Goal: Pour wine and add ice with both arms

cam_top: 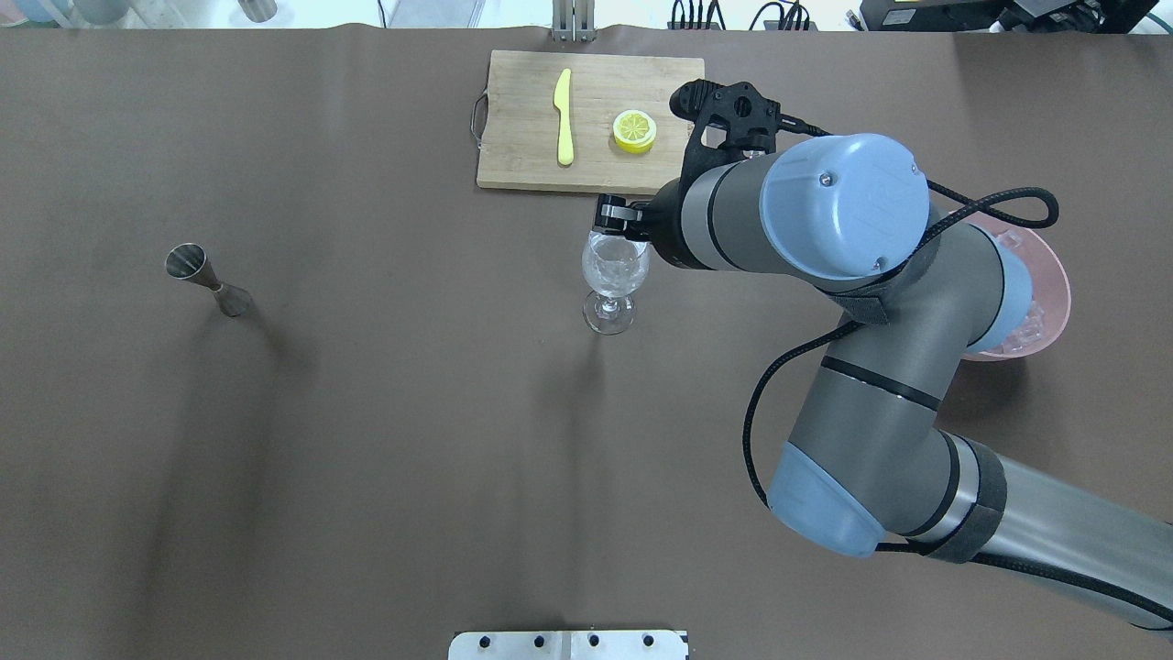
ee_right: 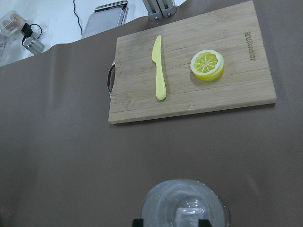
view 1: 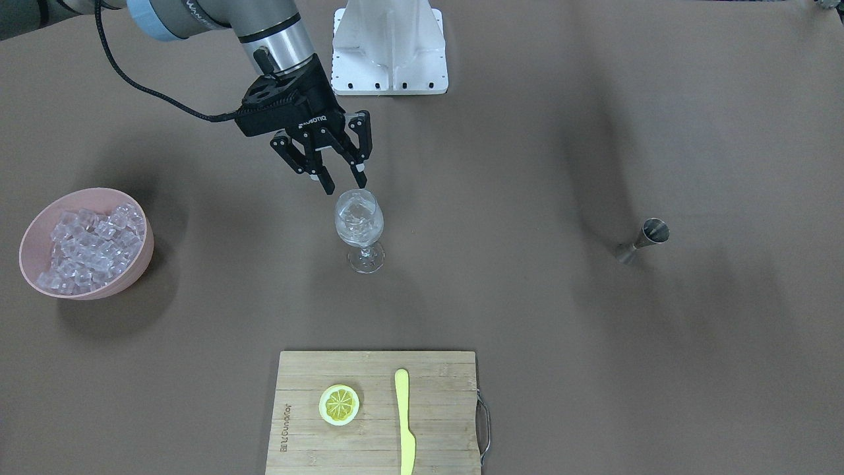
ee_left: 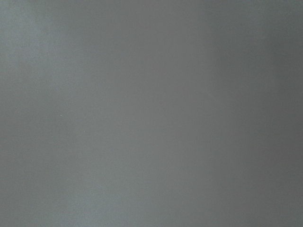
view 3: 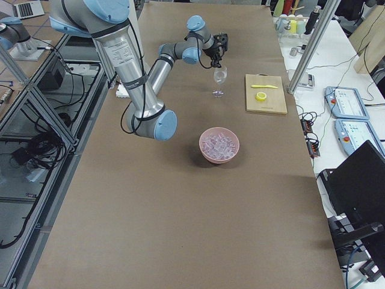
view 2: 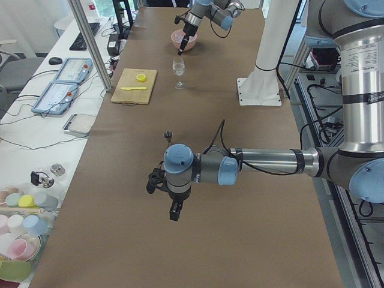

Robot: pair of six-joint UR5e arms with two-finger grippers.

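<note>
Brown table (view 1: 527,297), right end effector (view 1: 344,187) open and empty, ice (view 1: 355,210) in glass (view 1: 360,232) just below

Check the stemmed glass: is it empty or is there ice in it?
Not empty: clear ice cubes sit inside the upright glass, under the open right gripper.

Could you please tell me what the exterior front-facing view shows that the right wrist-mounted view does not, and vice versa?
Only the front-facing view shows the pink bowl heaped with clear ice cubes, the steel double-cone jigger and the white base block. Only the wrist view shows a flat grey metal object beyond the table's far edge. Both show the clear stemmed glass, the bamboo cutting board, the yellow plastic knife and the yellow lemon slice.
</note>
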